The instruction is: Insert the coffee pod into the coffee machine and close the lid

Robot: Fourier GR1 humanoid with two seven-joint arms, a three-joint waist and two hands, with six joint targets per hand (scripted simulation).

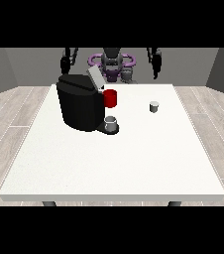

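A small grey coffee pod stands upright on the white table, toward the far edge on the view's right half, well apart from the black coffee machine that occupies the far corner at the view's left. The machine's grey lid is tilted up and open; a red part shows at its front, and a grey cup sits on its drip tray just below. The pod has not been picked up, so the step in hand is judged to be the reach: the nearer hand should come down over the pod from above, close around its sides without tipping it, then carry it across to the open slot before the lid is pressed down. Both arms hang raised beyond the far edge, the hand at the view's right and the hand at the view's left holding nothing; whether their fingers are spread or curled cannot be told.
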